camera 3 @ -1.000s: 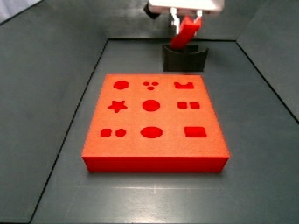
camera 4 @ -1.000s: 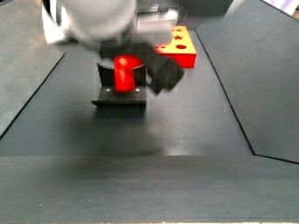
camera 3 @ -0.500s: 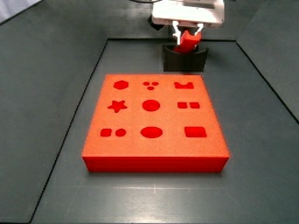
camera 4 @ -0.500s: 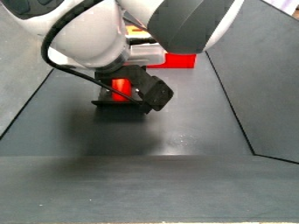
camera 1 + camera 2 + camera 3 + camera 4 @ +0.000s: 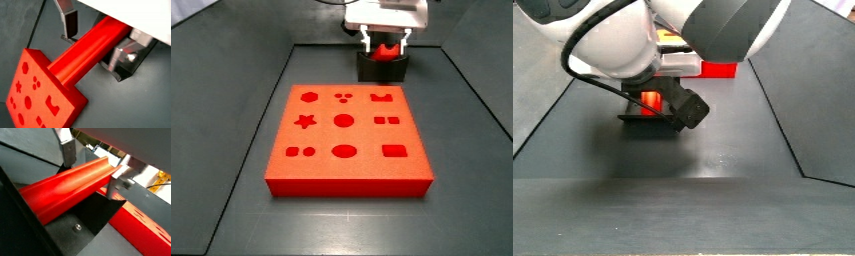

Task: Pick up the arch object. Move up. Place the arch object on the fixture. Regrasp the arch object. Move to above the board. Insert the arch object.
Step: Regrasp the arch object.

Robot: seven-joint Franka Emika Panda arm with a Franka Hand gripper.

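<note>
The arch object [image 5: 85, 51], a long bright-red prism, lies across the dark fixture [image 5: 85, 224] and rests in its recess in both wrist views. My gripper [image 5: 97, 37] straddles it with the jaws open: one finger [image 5: 70, 22] stands off the prism with a strip of floor between them, and the opposite finger [image 5: 123, 52] sits close by its side. In a side view the gripper [image 5: 385, 40] hangs over the fixture [image 5: 385, 68] behind the board [image 5: 345, 140]; only a red tip of the arch object [image 5: 385, 46] shows there.
The board [image 5: 33, 95] is a thick red-orange slab with shaped cut-outs, lying just past the fixture. Sloped dark walls line the work floor [image 5: 225, 200]. My arm's white body [image 5: 660, 40] hides much of a side view, above the fixture [image 5: 647, 118].
The arch object, held tilted above the fixture a second ago, has come down onto it, still tilted. The gripper dropped with it and has barely moved over the last half second.
</note>
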